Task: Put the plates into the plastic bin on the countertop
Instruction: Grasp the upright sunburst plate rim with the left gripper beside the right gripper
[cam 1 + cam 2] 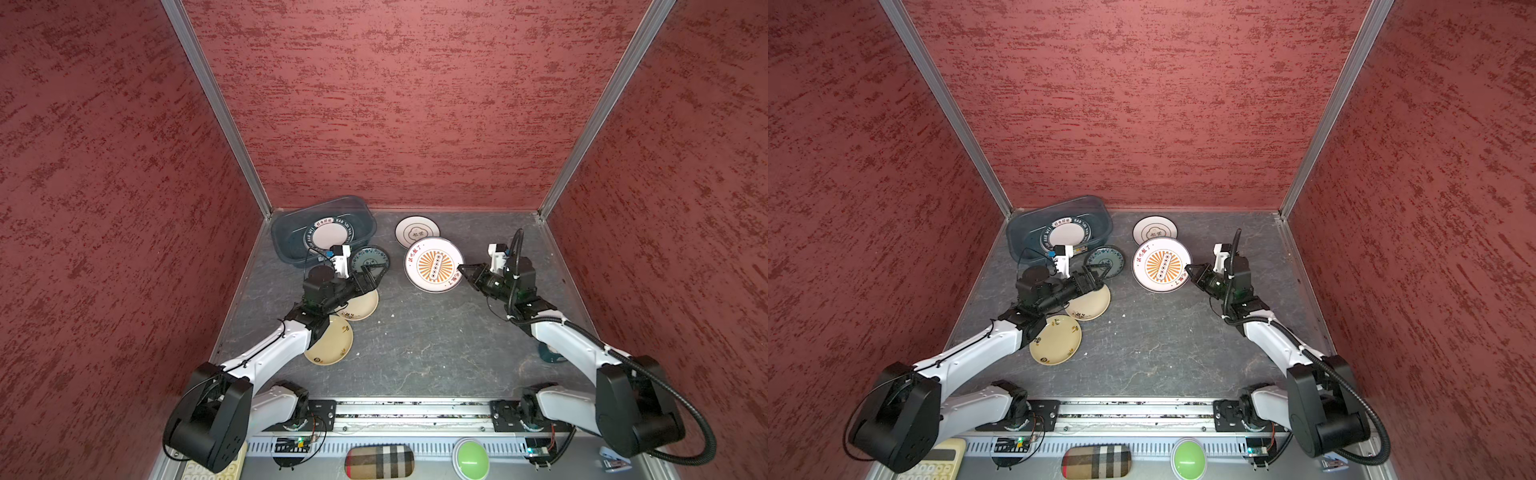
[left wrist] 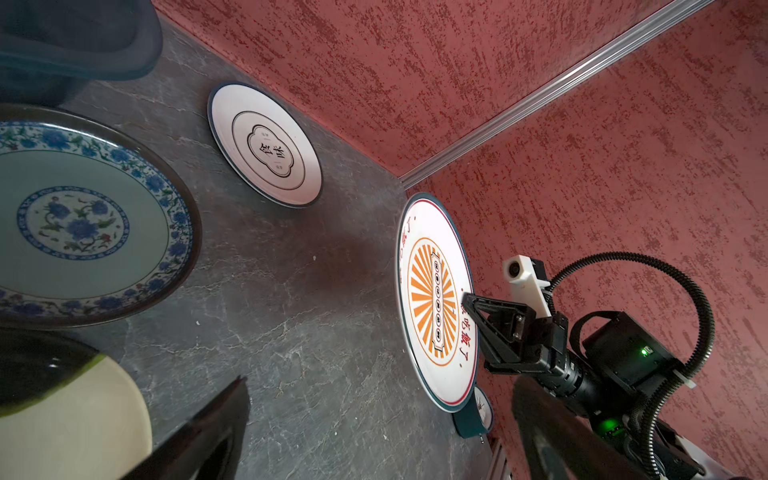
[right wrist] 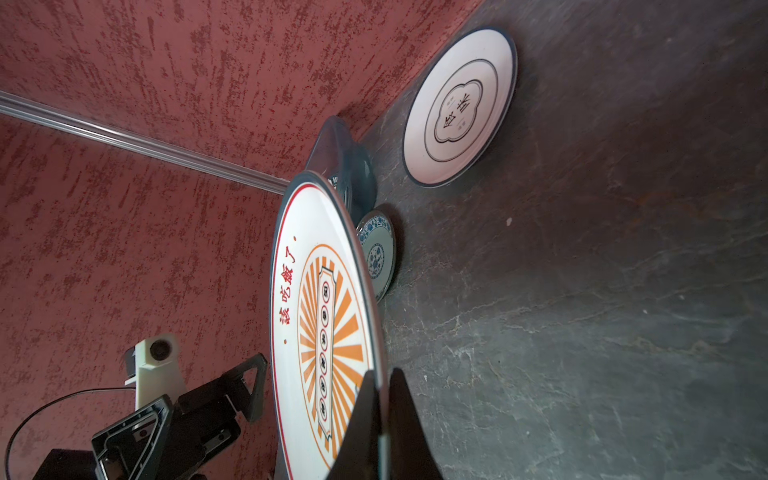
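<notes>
My right gripper (image 1: 462, 269) (image 3: 384, 382) is shut on the rim of the orange sunburst plate (image 1: 433, 264) (image 3: 320, 311), which hangs tilted above the countertop (image 1: 415, 340). My left gripper (image 1: 371, 274) (image 2: 378, 390) stands open over the edge of a teal-patterned plate (image 1: 370, 258) (image 2: 83, 220), holding nothing. The plastic bin (image 1: 282, 245) (image 1: 1019, 239) sits at the back left with a dark-rimmed white plate (image 1: 329, 233) inside. A small white plate (image 1: 417, 232) (image 2: 266, 145) lies at the back middle. Two cream plates (image 1: 362, 308) (image 1: 331, 343) lie partly under my left arm.
A dark teal alarm clock (image 1: 550, 354) peeks out from under my right forearm at the right. Red textured walls close the back and both sides. The bare stretch of countertop lies between the two arms, toward the front rail (image 1: 415, 409).
</notes>
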